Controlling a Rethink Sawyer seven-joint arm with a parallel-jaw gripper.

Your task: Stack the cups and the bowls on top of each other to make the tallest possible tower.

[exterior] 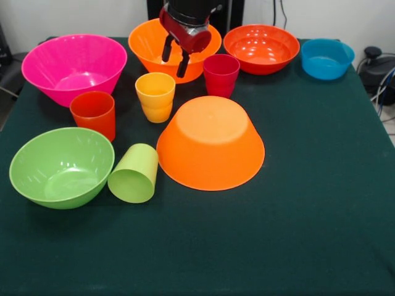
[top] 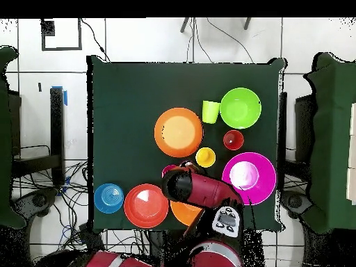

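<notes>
My gripper (exterior: 175,57) hangs open and holds nothing, over the near rim of the upright orange bowl (exterior: 148,40), beside the magenta-red cup (exterior: 221,74). One orange bowl (exterior: 210,142) (top: 179,132) lies upside down mid-table. The yellow-orange cup (exterior: 155,95) and red-orange cup (exterior: 93,113) stand upright. On its side next to the lime green bowl (exterior: 62,165) lies the lime green cup (exterior: 134,174). The pink bowl (exterior: 74,65), red-orange bowl (exterior: 261,48) and blue bowl (exterior: 327,58) line the back. No tower shows; each piece rests alone. In the overhead view the arm (top: 198,189) hides the gripper.
A dark green cloth (exterior: 308,203) covers the table; its near edge and front right part hold no objects. Cables and dark gear (exterior: 376,68) sit off the table's right back corner.
</notes>
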